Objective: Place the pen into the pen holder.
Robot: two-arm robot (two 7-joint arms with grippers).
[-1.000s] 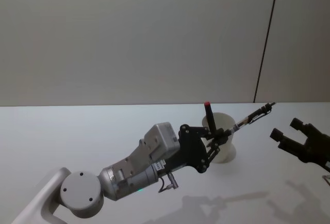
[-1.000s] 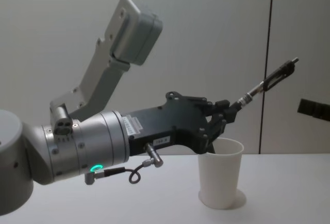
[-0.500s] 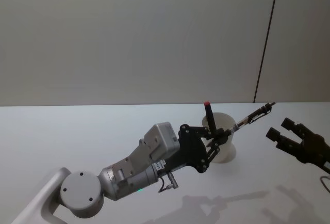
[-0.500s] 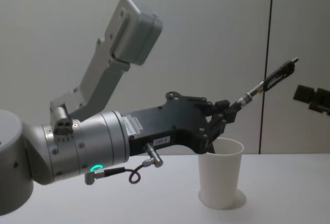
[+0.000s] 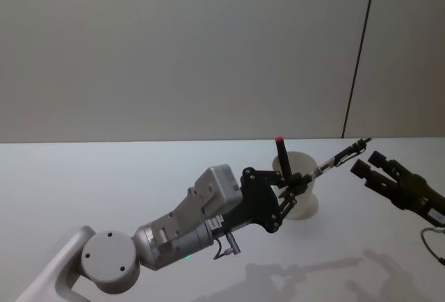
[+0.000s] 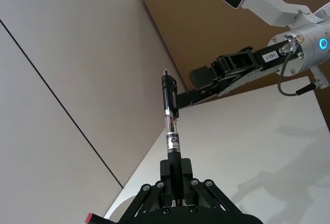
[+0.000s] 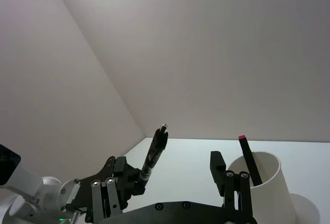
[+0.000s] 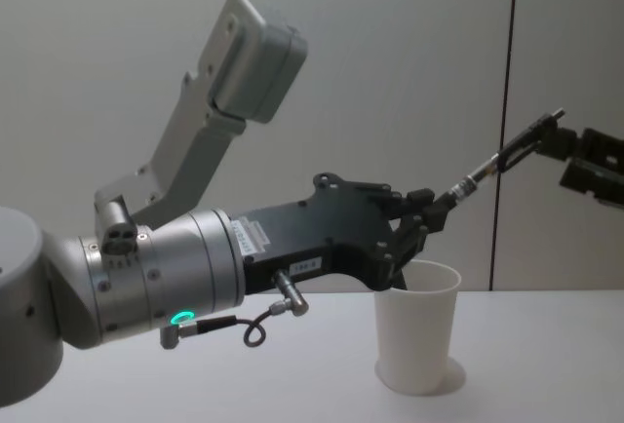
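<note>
White tabletop (image 5: 104,177), matte, with soft shadows falling near its front right area. Behind it, a plain light grey wall (image 5: 174,51). A thin dark vertical seam (image 5: 359,51) runs down the wall on the right. In the left wrist view, a brown panel (image 6: 206,17) stands behind the table.

From my station, the way down into the white paper cup (image 8: 417,326) is partly barred: the left gripper (image 8: 421,216) hangs just above its near rim, and a red-tipped pen (image 5: 281,156) already leans inside. The clamped pen (image 8: 502,156) slants up and out past the cup toward the right gripper (image 5: 370,164), whose spread fingers sit at its far tip. The white table (image 5: 104,177) to the left of the cup is blocked by the left arm reaching across it.
</note>
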